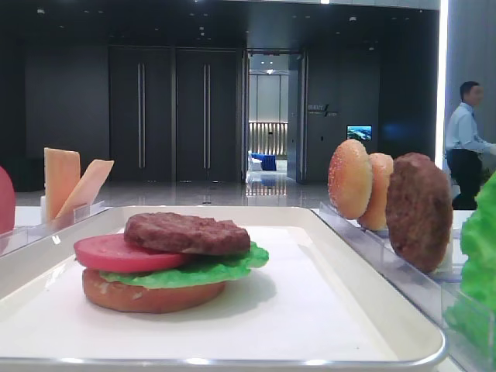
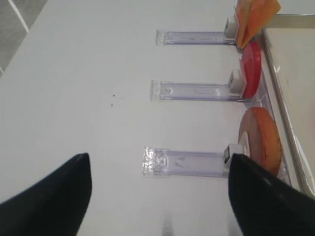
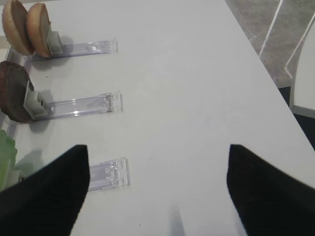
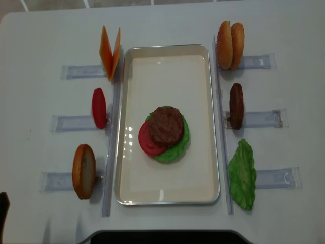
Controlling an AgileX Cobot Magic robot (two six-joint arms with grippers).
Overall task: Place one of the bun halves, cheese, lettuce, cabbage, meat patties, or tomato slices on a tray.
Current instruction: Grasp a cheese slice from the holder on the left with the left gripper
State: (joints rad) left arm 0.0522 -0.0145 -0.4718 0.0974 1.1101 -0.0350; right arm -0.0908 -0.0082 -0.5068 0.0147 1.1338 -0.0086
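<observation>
The tray (image 4: pixel 167 195) lies in the middle of the white table (image 4: pixel 45 30), and on it sits a stack: a bun base (image 1: pixel 147 298), lettuce (image 1: pixel 201 271), a tomato slice (image 1: pixel 116 253) and a meat patty (image 1: pixel 186 232) on top. Left of the tray, clear racks (image 4: pixel 76 123) hold two cheese slices (image 4: pixel 109 51) leaning together, a standing tomato slice (image 4: pixel 99 108) and a bun half (image 4: pixel 84 170). Right of the tray stand two sesame bun halves (image 4: pixel 230 44), another patty (image 4: pixel 235 105) and a lettuce leaf (image 4: pixel 242 175). My left gripper (image 2: pixel 160 196) hangs left of the tray with its jaws spread wide and nothing between them. My right gripper (image 3: pixel 157 191) hangs right of the tray, likewise released.
</observation>
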